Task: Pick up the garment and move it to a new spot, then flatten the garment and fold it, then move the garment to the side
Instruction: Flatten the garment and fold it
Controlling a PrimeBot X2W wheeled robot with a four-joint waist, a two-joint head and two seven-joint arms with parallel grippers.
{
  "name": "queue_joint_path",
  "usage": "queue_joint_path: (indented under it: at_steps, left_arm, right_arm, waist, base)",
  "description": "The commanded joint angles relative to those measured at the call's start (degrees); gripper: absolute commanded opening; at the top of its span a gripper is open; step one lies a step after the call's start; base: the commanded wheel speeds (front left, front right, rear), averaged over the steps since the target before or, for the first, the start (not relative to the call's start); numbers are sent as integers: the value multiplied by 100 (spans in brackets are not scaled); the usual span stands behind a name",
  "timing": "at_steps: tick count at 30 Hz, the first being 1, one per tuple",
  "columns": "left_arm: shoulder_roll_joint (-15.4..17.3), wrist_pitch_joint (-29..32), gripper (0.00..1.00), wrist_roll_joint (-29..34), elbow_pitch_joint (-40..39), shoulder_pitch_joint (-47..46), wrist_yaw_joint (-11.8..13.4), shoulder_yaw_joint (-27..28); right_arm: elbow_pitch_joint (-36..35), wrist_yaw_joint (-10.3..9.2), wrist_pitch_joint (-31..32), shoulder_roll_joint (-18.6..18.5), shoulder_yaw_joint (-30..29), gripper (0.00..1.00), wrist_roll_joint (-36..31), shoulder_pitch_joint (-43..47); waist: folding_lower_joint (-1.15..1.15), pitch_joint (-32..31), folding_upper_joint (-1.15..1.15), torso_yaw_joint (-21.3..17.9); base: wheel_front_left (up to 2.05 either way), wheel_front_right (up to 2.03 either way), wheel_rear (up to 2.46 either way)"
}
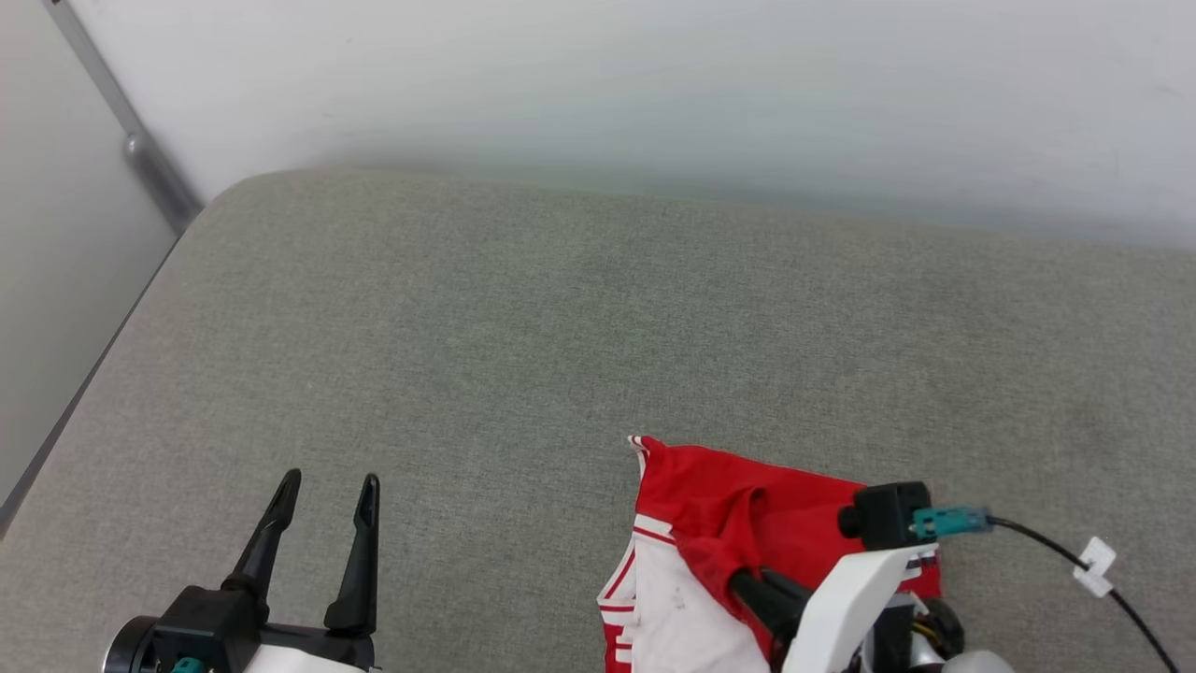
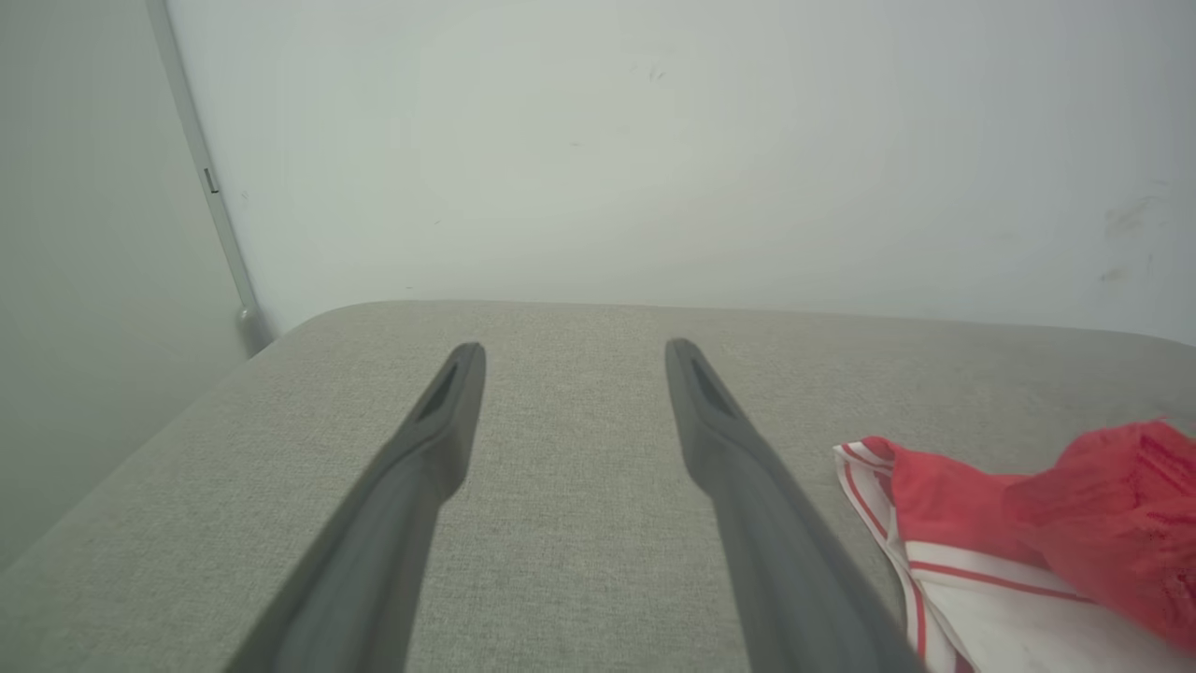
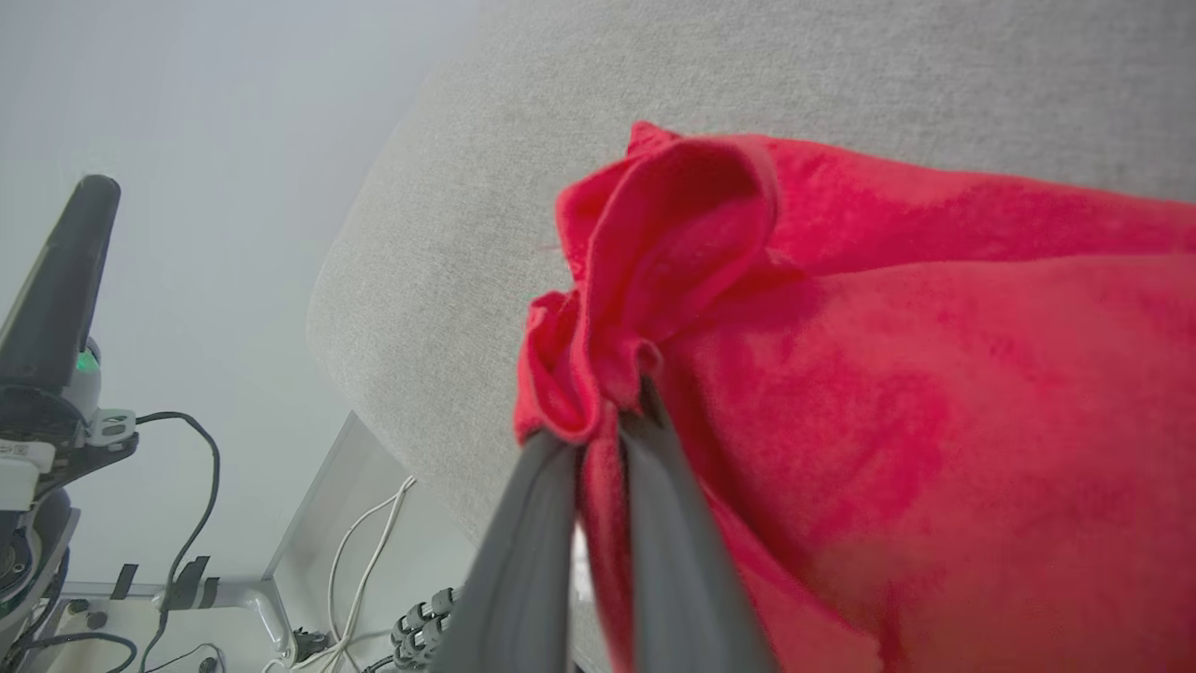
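Observation:
The garment (image 1: 710, 523) is a red shirt with white, red-striped panels, bunched near the front edge of the grey padded surface (image 1: 579, 336), right of centre. My right gripper (image 1: 743, 581) is shut on a pinched fold of its red cloth; the right wrist view shows the garment (image 3: 841, 327) gathered between the two fingers of that gripper (image 3: 612, 416). My left gripper (image 1: 327, 491) stands open at the lower left, apart from the cloth, with nothing between its fingers. In the left wrist view my left gripper (image 2: 570, 350) points over bare padding, the garment (image 2: 1009, 523) off to its right.
A pale wall (image 1: 654, 84) rises behind the padded surface, with a metal strip (image 1: 131, 140) at the far left corner. The surface's left edge (image 1: 84, 393) drops away. A black cable with a white tag (image 1: 1095, 566) trails from my right wrist.

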Motion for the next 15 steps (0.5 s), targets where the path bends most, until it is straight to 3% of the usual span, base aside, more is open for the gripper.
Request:
queue_joint_path:
  at_steps: [1, 2, 9, 15]
  left_arm:
    - [20, -12, 100, -17, 2, 54, -7, -9]
    - [23, -12, 100, -21, 11, 56, -7, -11]
    - [16, -12, 100, -33, 49, 20, -7, 1]
    - [-16, -12, 100, -27, 54, -56, -7, -16]
  right_arm:
    - [104, 0, -65, 6, 98, 48, 132, -66]
    - [165, 0, -123, 6, 170, 100, 197, -125]
    - [218, 0, -498, 1, 889, 100, 710, -427]
    - [228, 0, -725, 2, 704, 100, 62, -731]
  waist:
    - [0, 19, 0, 22]
    - [0, 31, 0, 28]
    - [0, 92, 0, -28]
    - [0, 116, 0, -180]
  base:
    - [0, 0, 0]
    - [0, 0, 0]
    - [0, 0, 0]
    - [0, 0, 0]
